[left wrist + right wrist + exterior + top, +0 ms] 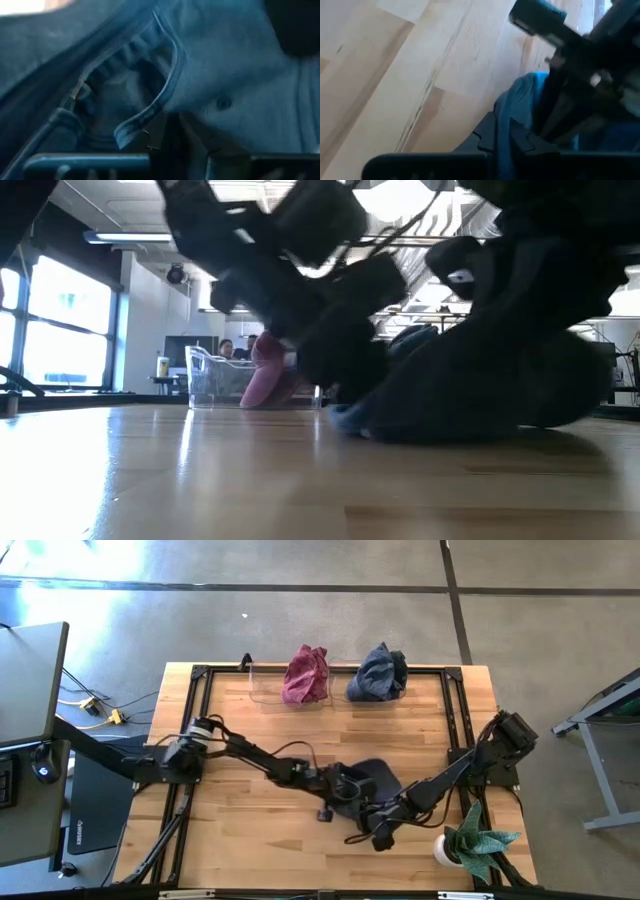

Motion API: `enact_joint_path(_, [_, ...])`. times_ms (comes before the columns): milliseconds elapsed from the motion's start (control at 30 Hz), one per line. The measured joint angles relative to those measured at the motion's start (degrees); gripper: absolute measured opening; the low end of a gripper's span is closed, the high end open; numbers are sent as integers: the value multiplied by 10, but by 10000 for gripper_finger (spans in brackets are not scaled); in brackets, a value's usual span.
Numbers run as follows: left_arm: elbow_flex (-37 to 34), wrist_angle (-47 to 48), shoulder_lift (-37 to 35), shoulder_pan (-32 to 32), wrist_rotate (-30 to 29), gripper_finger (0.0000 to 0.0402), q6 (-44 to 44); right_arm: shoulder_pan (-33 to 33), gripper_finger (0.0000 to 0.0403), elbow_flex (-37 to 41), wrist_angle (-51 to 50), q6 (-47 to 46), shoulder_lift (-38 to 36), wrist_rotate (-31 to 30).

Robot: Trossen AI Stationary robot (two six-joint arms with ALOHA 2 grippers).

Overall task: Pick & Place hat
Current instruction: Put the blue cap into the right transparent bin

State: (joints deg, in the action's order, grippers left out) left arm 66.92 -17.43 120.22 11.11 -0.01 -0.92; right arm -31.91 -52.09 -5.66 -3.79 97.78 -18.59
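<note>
A dark navy cap (372,780) lies on the wooden table, toward its near middle; in the low view it is a dark mound (480,380). My left gripper (340,787) reaches in from the table's left and is at the cap's left side, closing on it. My right gripper (378,830) comes from the right and is at the cap's near edge, shut on it. The left wrist view is filled by the cap's blue cloth (240,75) and its stitched opening. A red cap (306,675) and a denim-blue cap (378,673) sit at the far edge. My left gripper is closing on the cap at the stitched band of its opening (142,120), the cloth running down between the two fingers (90,162). It comes slanting down from the table's left. The cap rests on the table. My right gripper pinches a fold of the cap's blue edge (506,127) between its two fingers (425,162), slanting down from the table's near right. The rest of the cap lies on the table beyond it.
A clear plastic holder (262,690) stands at the far edge under the red cap. A potted plant (470,845) stands at the near right corner, close to my right arm. Bare wood lies on the table's left (240,820). People show in the room behind (228,350).
</note>
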Motion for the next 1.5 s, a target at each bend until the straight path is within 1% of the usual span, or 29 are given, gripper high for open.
enact_joint_path(67, [28, 11, 22, 0, 27, 29, -6, -5, 4, -9, -27, 0, -8, -6])
enact_joint_path(133, [46, 41, 27, 1, 42, 17, -14, -13, 7, -14, -43, -5, -18, -21])
enact_joint_path(300, [86, 99, 38, 2, 57, 2, -31, -22, 3, -14, -58, -13, -30, -29])
enact_joint_path(367, [96, 139, 25, 2, 53, 1, -41, -23, 4, -14, -65, -16, -30, -29])
enact_joint_path(433, [99, 193, 0, 6, 35, 0, -51, -23, 7, -14, -78, -27, -30, -28])
enact_joint_path(500, [104, 222, -12, 7, -11, 0, -62, -23, 7, -14, -92, -37, -30, -27])
enact_joint_path(567, [100, 282, -34, 14, -59, 0, -64, -23, 4, -14, -103, -42, -31, -26])
enact_joint_path(633, [101, 299, -46, 18, -108, 0, -64, -23, 3, -15, -116, -59, -31, -36])
enact_joint_path(700, [78, 312, -71, 26, -149, 0, -64, -23, 4, -15, -131, -78, -31, -62])
enact_joint_path(800, [26, 293, -111, 30, -192, 0, -52, -23, 3, -15, -149, -109, -37, -115])
enact_joint_path(900, [-43, 288, -173, 29, -223, 0, -19, -19, 3, -15, -150, -139, -58, -158])
enact_joint_path(967, [-88, 260, -217, 29, -236, 0, -1, -9, 3, -15, -145, -156, -80, -197])
enact_joint_path(1067, [-155, 216, -271, 29, -246, 0, 29, 19, 2, -15, -133, -150, -126, -249])
enact_joint_path(1133, [-192, 181, -293, 29, -246, 0, 49, 47, 2, -15, -112, -137, -162, -264])
enact_joint_path(1300, [-263, 81, -304, 37, -245, 0, 84, 142, 2, -15, -48, -62, -245, -263])
enact_joint_path(1400, [-279, 16, -293, 44, -238, 0, 85, 204, 1, -15, 21, 15, -281, -264])
enact_joint_path(1500, [-283, 3, -284, 43, -236, 0, 74, 266, 1, -15, 119, 105, -300, -258])
